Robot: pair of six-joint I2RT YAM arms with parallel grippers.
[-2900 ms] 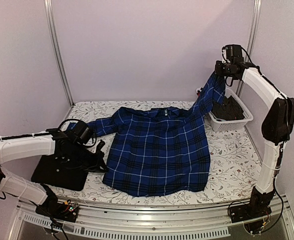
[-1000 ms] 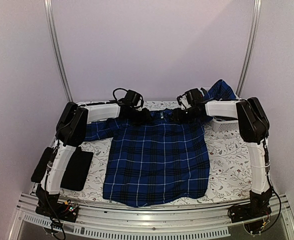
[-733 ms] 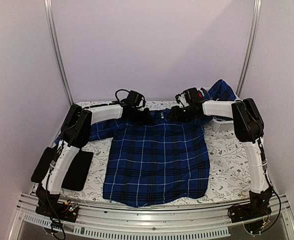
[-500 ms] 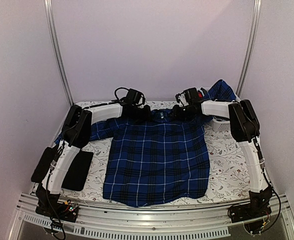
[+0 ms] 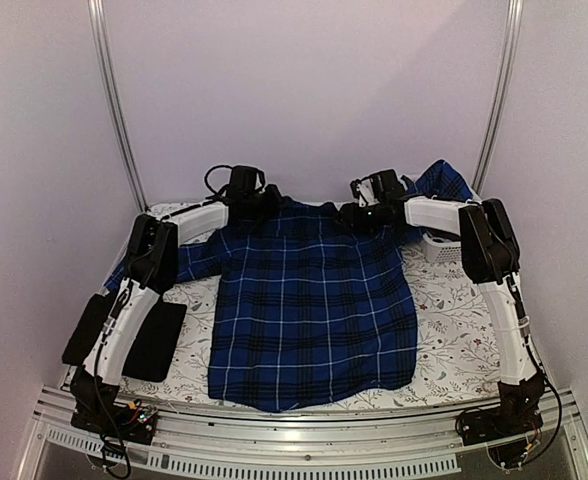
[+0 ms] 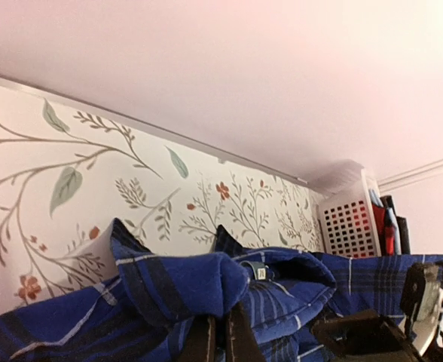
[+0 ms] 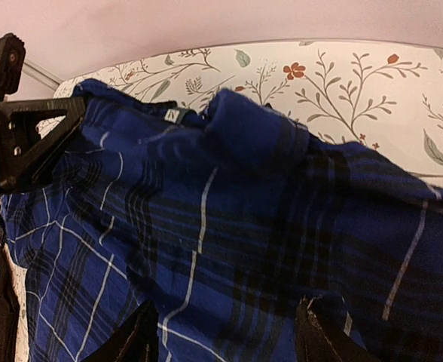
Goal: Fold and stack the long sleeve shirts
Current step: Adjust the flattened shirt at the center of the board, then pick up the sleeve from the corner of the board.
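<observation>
At far table (image 5: 454, 330) edge: left gripper (image 6: 220, 333) clamps blue plaid shirt (image 5: 314, 300) collar; right gripper (image 7: 226, 332) gapes wide over shoulder. Since earlier, left gripper shifted back.

Top cam overhead, wrist cams close, shared shirt (image 5: 314, 300)

Plaid shirt (image 5: 314, 310) spread, black (image 5: 159, 340) perhaps folded

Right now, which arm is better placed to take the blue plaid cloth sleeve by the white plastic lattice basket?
Right: its jaws stand open, nearer that sleeve and basket; the left arm's jaws are shut on the shirt's far shoulder.
</observation>
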